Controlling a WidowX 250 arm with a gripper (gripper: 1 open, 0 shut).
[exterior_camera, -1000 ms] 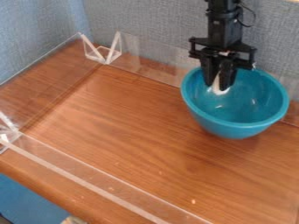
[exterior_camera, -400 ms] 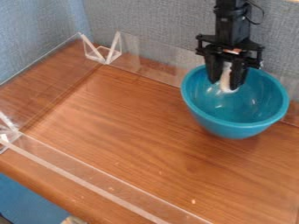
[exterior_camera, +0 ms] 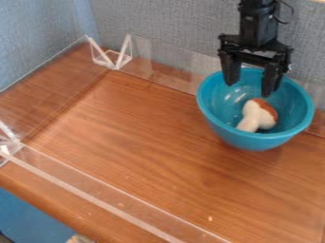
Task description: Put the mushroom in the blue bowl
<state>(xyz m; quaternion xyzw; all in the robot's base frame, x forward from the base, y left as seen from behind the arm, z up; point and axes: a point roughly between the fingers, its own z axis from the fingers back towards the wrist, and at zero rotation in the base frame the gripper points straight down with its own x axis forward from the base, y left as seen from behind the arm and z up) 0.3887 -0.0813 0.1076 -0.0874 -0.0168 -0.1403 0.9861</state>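
Teal-blue bowl (exterior_camera: 216,121) holds the mushroom (exterior_camera: 257,116) beneath the wide-spread tool (exterior_camera: 254,84), near the grey wall (exterior_camera: 159,24)

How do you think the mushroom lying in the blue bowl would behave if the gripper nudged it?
The mushroom might roll or pivot a little, as its cap and stem look rounded. The curved wall of the blue bowl would probably stop it from going far.

bowl text: none readable
table text: none readable
walls, clear panels: none readable
robot arm markings: none legible
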